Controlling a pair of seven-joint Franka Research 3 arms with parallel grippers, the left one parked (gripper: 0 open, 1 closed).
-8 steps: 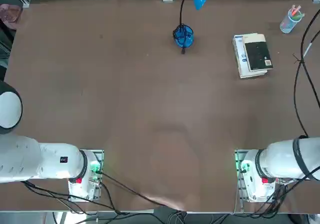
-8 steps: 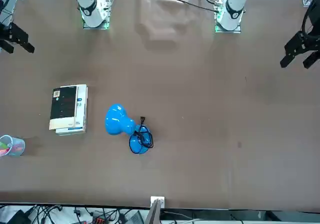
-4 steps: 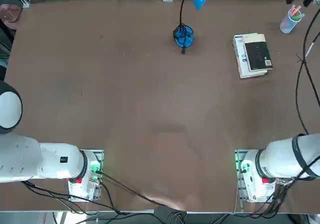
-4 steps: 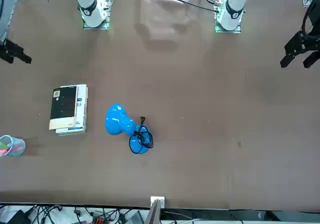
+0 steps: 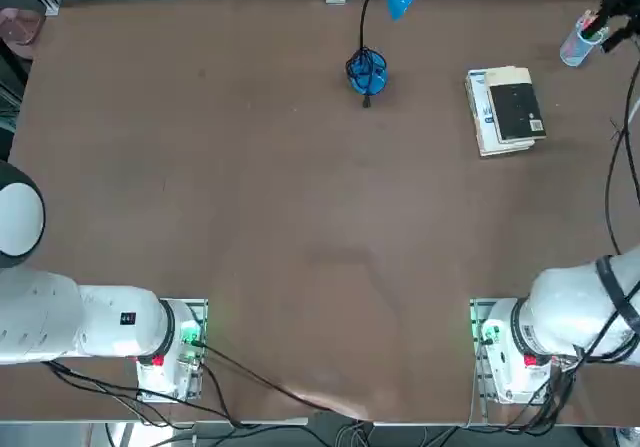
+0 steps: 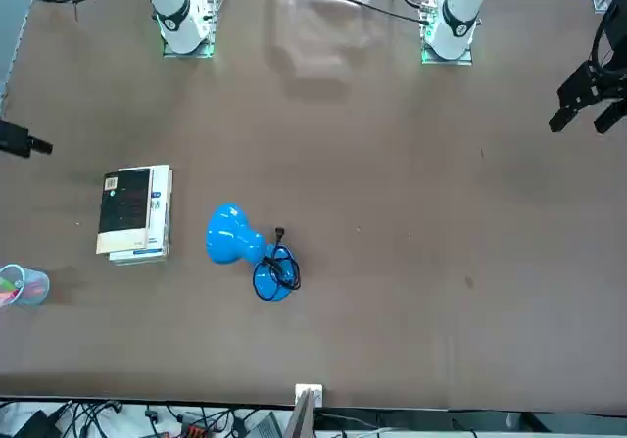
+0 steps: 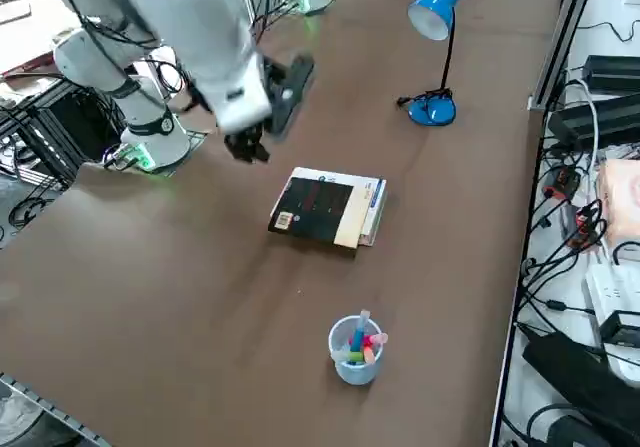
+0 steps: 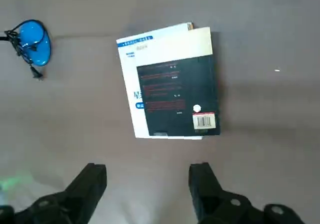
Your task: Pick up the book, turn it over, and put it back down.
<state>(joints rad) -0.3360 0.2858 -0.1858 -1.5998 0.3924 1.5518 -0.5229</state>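
Right arm has moved out over the table in the last second: its black two-finger gripper [image 8: 148, 169] has advanced along the front view's left edge, and in the top view it now shows at the far right corner, by the clear plastic cup of coloured sticks [image 7: 358, 357]. Fingers are spread wide, nothing between them, not touching anything. Book hasn't shifted: the rectangular black-and-cream book [image 8: 175, 93], barcode face up, lies on the brown table [image 7: 200, 297], on the robot's right side, between the cup and the blue desk lamp [image 7: 433, 110], well apart from both. Under it, slightly askew, is a white cover with blue lettering [image 8: 131, 78]; can't tell if that's a second volume or part of the same one. Matters for the grip: take only the upper layer and the lower may slide or drag along. I read this as the approach phase, task barely started: no contact, no lift, no turn. Wrist view has the whole book in sight ahead of the fingers, so next is lining up with two opposite edges, then going down. Watch the cup on the way in, and expect loose covers to splay during the flip.
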